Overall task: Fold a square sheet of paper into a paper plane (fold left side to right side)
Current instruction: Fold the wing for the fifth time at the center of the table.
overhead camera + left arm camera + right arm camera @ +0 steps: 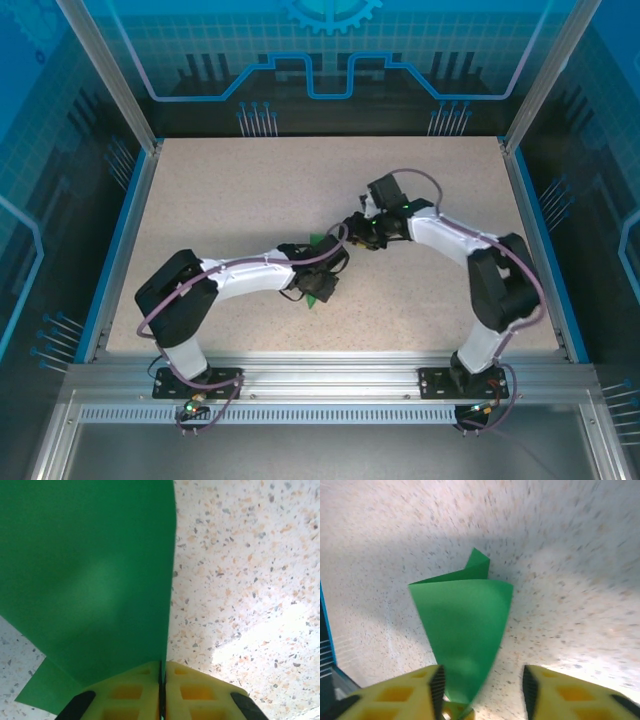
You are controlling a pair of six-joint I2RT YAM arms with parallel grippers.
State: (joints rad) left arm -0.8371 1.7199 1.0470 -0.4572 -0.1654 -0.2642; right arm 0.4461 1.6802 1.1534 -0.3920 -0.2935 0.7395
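The square sheet of paper (pixel 90 580) is bright green and folded into an angular, tapering shape, held up off the table. My left gripper (pixel 162 680) is shut on its right edge, the yellow fingers (pixel 130 690) pressed together with the sheet between them. In the right wrist view the paper (pixel 465 620) narrows to a point low down between the jaws of my right gripper (pixel 480 690). Those jaws stand open, apart from the sheet. From above, small green corners (pixel 313 299) peek out around the left gripper (pixel 322 278), with the right gripper (pixel 352 232) close beside it.
The speckled beige table (pixel 250 190) is bordered by blue rails at left (pixel 118 250) and right (pixel 540 240). An aluminium frame (pixel 320 375) runs along the near edge. Both arms meet at the table's middle.
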